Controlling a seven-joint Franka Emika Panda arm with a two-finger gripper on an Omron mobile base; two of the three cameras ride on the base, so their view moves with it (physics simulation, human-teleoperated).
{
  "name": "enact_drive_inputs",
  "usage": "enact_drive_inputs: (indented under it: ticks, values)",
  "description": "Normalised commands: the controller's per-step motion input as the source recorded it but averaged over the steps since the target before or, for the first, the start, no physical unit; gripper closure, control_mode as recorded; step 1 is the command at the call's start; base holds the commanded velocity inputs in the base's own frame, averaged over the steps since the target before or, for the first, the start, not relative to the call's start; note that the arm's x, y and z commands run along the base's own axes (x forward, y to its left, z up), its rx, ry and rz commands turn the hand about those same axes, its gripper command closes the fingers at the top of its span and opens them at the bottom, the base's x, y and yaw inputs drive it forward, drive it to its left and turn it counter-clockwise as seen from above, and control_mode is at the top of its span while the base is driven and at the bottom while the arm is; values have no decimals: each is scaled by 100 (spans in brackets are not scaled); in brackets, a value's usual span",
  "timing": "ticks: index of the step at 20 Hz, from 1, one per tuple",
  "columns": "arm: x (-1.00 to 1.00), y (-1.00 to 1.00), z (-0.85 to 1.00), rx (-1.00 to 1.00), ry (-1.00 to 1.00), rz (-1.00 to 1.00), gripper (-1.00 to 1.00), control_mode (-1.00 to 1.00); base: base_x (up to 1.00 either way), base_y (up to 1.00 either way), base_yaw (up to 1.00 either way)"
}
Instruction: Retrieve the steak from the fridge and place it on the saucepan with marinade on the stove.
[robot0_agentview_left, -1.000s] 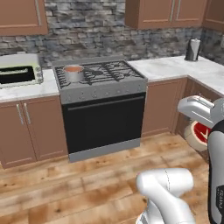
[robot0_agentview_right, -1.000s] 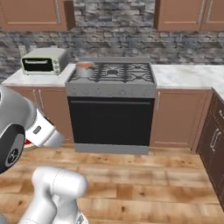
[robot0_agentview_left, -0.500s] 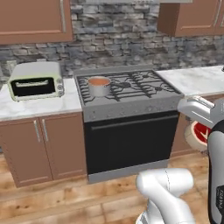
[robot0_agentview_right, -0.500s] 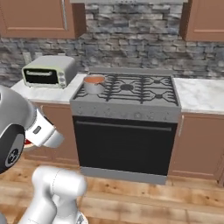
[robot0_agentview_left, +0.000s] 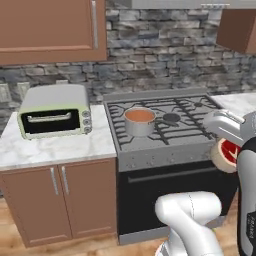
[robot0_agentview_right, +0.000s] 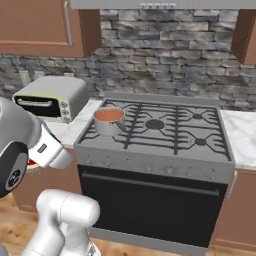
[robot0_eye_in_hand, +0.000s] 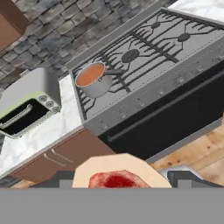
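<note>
The two-finger gripper held its jaws apart around a round, pale tan disc that carried the steak, a small flat red piece of raw meat, and the disc sat between the two dark finger tips at the bottom of the hand view. In the left base view the same red meat on its pale disc showed at the end of the white arm, out in front of the right front corner of the stove (a wide grey gas range with black cast grates), raised off the floor and touching nothing else. In the right base view a sliver of red peeked from under the white wrist, just left of the stove's left front corner.

The saucepan, a small round grey metal pan with a dark handle pointing toward the middle of the grates, stood on the front left burner, near the stove's left edge. Its marinade, a smooth orange-red liquid, filled it as a flat disc. Steak and pan were well apart.

Left of the stove, a pale-green toaster oven with a dark glass door rested on the white marble counter, toward its back edge. Brown wooden cabinets stood beneath, against a grey stone backsplash.
</note>
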Motion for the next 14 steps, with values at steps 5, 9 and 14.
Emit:
enact_drive_inputs:
  ticks: [5,9,14]
  values:
    - [0,0,0,0,0,0,100,100,100,4,3]
    - [0,0,0,0,0,0,100,100,100,5,0]
    - [0,0,0,0,0,0,100,100,100,22,0]
